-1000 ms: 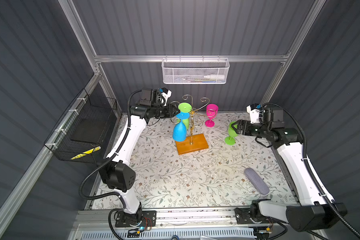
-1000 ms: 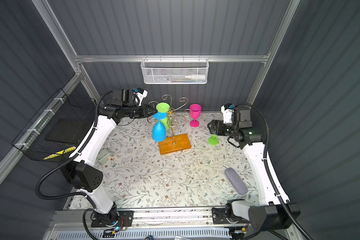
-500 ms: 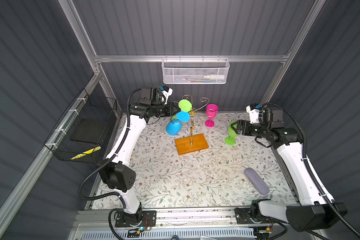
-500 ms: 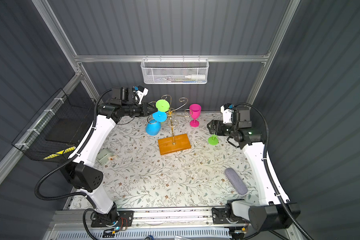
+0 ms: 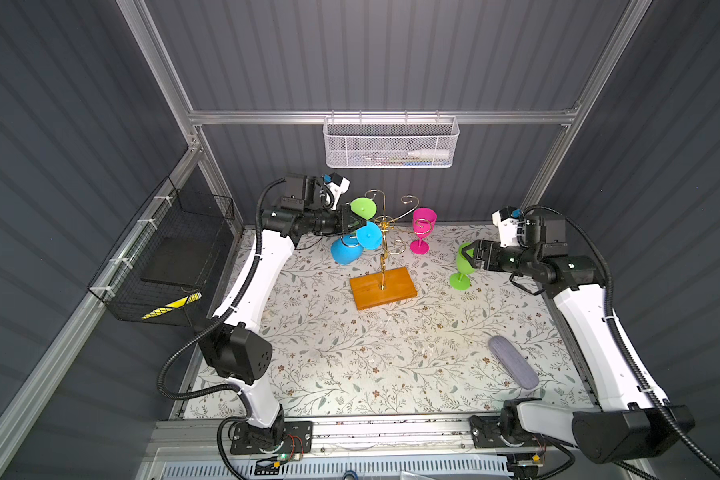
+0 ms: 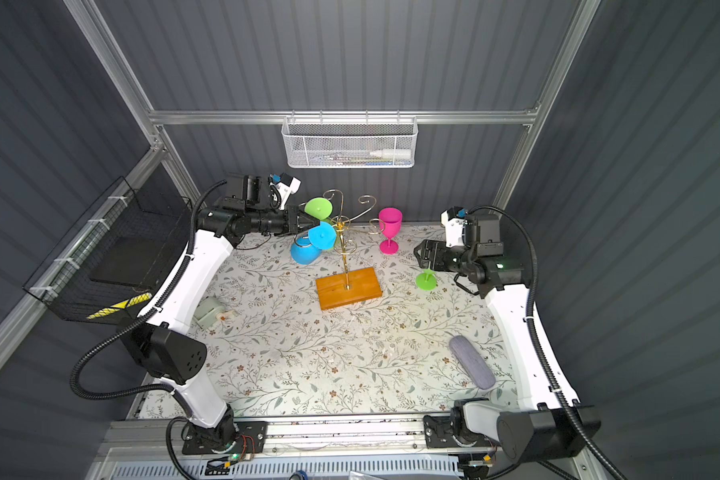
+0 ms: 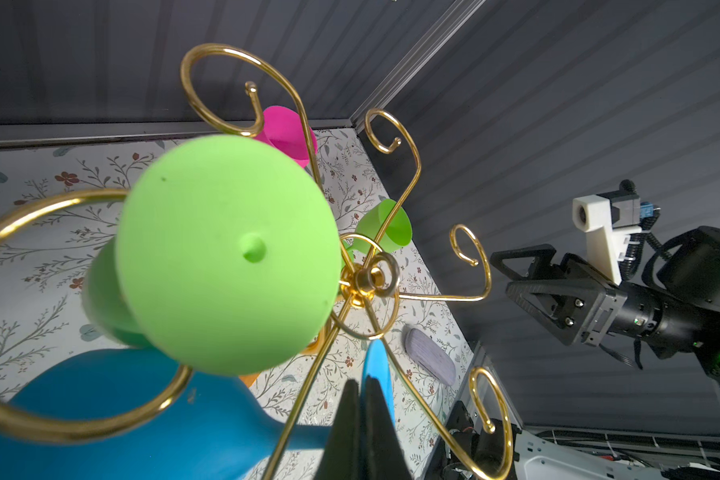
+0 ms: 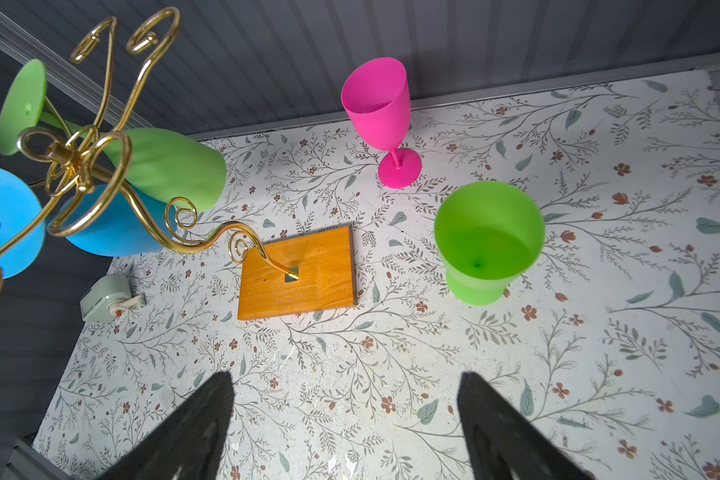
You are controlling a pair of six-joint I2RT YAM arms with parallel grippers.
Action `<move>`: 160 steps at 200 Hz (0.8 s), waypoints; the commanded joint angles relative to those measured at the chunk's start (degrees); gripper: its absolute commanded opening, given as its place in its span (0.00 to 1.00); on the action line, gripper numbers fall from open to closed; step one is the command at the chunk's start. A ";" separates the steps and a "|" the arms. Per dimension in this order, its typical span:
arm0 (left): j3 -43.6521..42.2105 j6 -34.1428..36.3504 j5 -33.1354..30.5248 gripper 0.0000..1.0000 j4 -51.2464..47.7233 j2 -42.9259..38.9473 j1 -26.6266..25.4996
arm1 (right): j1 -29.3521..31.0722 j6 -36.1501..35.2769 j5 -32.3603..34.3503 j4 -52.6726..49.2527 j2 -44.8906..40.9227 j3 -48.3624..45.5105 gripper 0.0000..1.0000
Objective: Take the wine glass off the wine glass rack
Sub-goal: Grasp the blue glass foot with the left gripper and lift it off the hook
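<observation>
The wine glass rack (image 5: 384, 232), thin gold wire on an orange wooden base (image 5: 383, 287), stands at the back middle in both top views. A blue wine glass (image 5: 344, 251) hangs tilted from it, bowl swung left and foot (image 5: 369, 235) against the wire. My left gripper (image 5: 356, 223) is shut on the rim of that foot (image 7: 378, 370). In the left wrist view the left gripper (image 7: 360, 384) shows both fingers pressed together. A green wine glass (image 5: 363, 208) also hangs on the rack. My right gripper (image 8: 346, 399) stands open and empty.
A pink glass (image 5: 422, 228) stands right of the rack. A second green glass (image 8: 487, 241) stands just ahead of the right gripper. A purple case (image 5: 512, 368) lies at the front right and a small white device (image 6: 211, 311) at the left. Wire baskets hang on the left (image 5: 171, 257) and back (image 5: 389, 143) walls.
My left gripper has shut on the blue glass's foot. The glass went from hanging straight down to tilted, bowl swung left. The right arm has not moved.
</observation>
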 commanded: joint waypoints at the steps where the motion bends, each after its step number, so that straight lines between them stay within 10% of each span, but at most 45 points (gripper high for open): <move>1: 1.86 -0.73 2.39 0.00 -0.65 0.24 0.18 | 0.28 -0.37 -0.69 0.34 0.11 -0.43 0.87; 160: -0.38 -4.09 11.11 0.00 2.68 -1.94 0.71 | 0.35 -0.19 -0.66 0.19 -0.70 -0.79 0.87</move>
